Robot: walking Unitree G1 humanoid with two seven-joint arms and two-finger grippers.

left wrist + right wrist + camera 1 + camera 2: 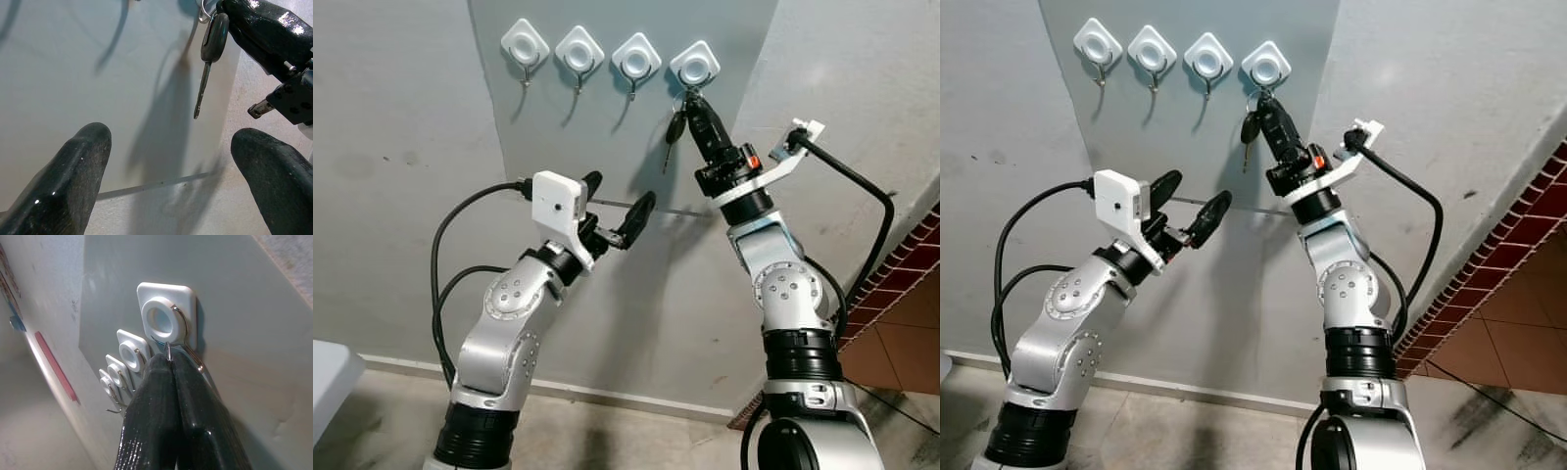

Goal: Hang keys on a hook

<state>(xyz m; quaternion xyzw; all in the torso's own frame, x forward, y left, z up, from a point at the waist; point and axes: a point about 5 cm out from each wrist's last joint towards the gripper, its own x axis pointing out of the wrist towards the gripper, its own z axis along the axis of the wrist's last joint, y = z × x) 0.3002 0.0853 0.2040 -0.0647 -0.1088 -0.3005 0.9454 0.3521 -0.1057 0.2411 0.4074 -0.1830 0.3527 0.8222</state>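
The right hand (pixel 690 101) is pinched fully together on the key ring (pixel 167 348), its two black fingers (pixel 171 416) pressed side by side with the thin wire loop caught at their tips. It reaches up to the rightmost hook (pixel 695 65) of a row of four white hooks on a grey wall panel (pixel 617 137), fingertips just below the hook's white base at 6 o'clock. The right arm rises steeply from its elbow, leaning toward 11 o'clock. A black-headed key (pixel 209 58) dangles from the ring at 7 o'clock of the fingertips, blade down, close to the panel. The left hand (pixel 619 208) is spread wide and holds nothing, raised at 8 o'clock of the key, pointing toward the panel, well apart from it.
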